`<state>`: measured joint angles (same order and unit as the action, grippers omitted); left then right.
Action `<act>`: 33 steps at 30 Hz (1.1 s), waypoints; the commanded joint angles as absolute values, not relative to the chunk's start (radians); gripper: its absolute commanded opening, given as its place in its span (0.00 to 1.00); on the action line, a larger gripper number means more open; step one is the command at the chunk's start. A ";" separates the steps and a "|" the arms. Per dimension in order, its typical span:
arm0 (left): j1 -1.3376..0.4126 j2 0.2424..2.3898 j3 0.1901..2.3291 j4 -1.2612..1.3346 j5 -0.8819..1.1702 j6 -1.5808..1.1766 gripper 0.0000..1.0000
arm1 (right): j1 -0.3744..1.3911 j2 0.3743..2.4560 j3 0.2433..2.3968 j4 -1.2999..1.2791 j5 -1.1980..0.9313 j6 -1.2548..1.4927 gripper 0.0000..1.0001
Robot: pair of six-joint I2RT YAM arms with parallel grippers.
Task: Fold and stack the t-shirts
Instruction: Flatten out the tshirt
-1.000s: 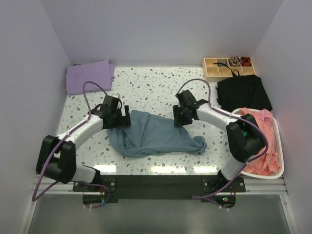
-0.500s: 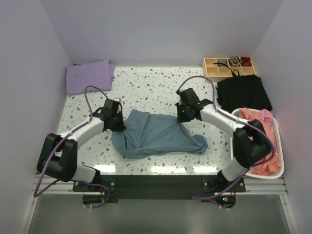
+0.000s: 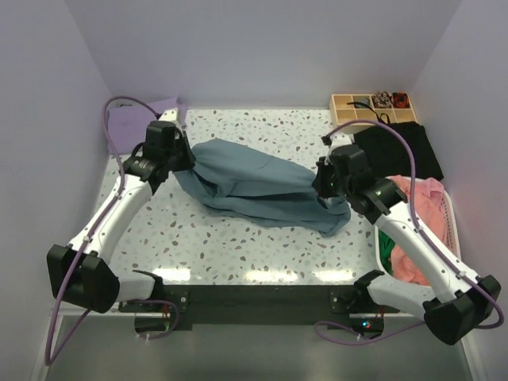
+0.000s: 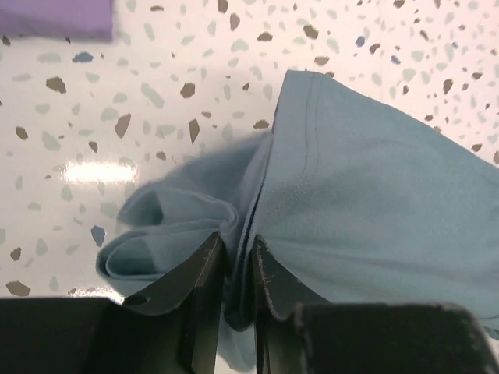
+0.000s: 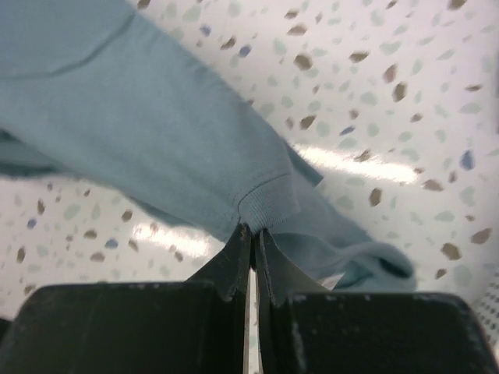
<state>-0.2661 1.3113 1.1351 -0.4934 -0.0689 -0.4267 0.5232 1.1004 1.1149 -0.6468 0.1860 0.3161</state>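
Far left corner: the lavender t-shirt (image 3: pixel 127 127) lies folded on the speckled desk (image 3: pixel 238 246), partly hidden behind the left arm; its edge also shows in the left wrist view (image 4: pixel 54 17). Just to its right, the left claw (image 3: pixel 184 159) (image 4: pixel 238 245) is clamped on a bunched fold of the slate-blue t-shirt (image 3: pixel 254 186) (image 4: pixel 366 187), with cloth filling the narrow gap between its fingers. The slate-blue t-shirt stretches across the middle of the desk between the two arms, rumpled and sagging toward its right end. There the right claw (image 3: pixel 321 184) (image 5: pixel 253 234) is pinched together on a ribbed hem of the same garment (image 5: pixel 156 132). Far right corner: a wooden tray (image 3: pixel 373 111) with compartments, and a black cloth (image 3: pixel 401 151) in front of it. Right edge: salmon-pink t-shirts (image 3: pixel 425 194) heaped in a white basket (image 3: pixel 452 226).
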 commanded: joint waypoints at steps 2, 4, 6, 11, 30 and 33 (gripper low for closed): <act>-0.250 1.292 1.082 -0.516 -0.029 -0.406 0.25 | 0.570 1.117 0.956 -0.775 -0.205 0.360 0.00; -0.250 1.284 0.960 -0.461 0.070 -0.439 0.24 | 0.677 1.117 0.855 -0.734 -0.306 0.397 0.00; -0.252 1.278 0.882 -0.425 0.150 -0.459 0.27 | 0.735 1.123 0.790 -0.710 -0.371 0.445 0.01; -0.252 1.266 0.775 -0.413 0.157 -0.482 0.32 | 0.782 1.095 0.843 -0.796 -0.206 0.437 0.48; -0.233 1.273 0.827 -0.331 -0.074 -0.532 0.84 | 0.752 1.801 1.437 -0.413 0.012 0.193 0.57; -0.218 1.307 0.836 -0.299 -0.052 -0.535 0.86 | 0.736 1.870 1.480 -0.428 0.002 0.183 0.55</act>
